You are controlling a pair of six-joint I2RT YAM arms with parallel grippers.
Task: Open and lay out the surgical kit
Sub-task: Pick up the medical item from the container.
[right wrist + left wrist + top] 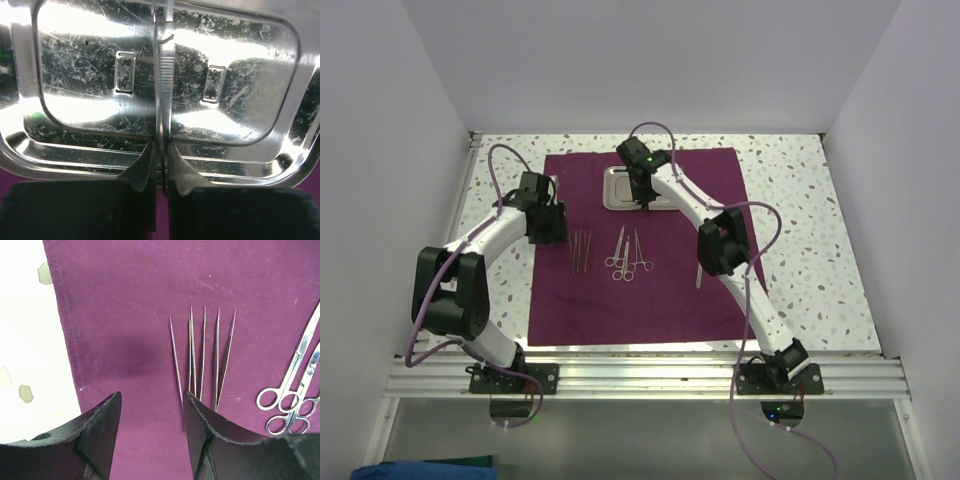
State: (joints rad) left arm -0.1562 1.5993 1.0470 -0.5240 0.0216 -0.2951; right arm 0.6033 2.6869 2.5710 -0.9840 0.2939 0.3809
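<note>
Nearest the lens are your two arm bases [515, 378] on the aluminium rail [640, 372]; beyond them the speckled desk [800, 210] carries everything. Biggest of the kit is the plum cloth wrap [640, 295], spread flat and open. At its far edge lies the steel tray [613, 192]. Your right pincer [161, 152] is down over it, clamped on a thin pair of ribbed tweezers [167, 70] that runs out across the tray floor. Mid-cloth you have a fanned cluster of ring-handled scissors and forceps [625, 257], with a row of slim tweezers [202, 355] to their left. One lone instrument [699, 275] lies by the right elbow [723, 245], too small to name. Your left pincer [152, 402] hangs spread and empty above the cloth, its right finger [200, 425] just beside the tweezer row.

I'd judge you well along: most pieces are out, and the tray floor shows nothing else in the wrist view. Watch the grip. It is a narrow bite on smooth steel, so the ribbed tweezers could swivel or slip as you lift. Their far tip could catch the tray rim and drag the tray. On the swing back your right elbow would pass over the lone instrument, and going low could scatter it. Any left-arm drift could nudge the tidy row
</note>
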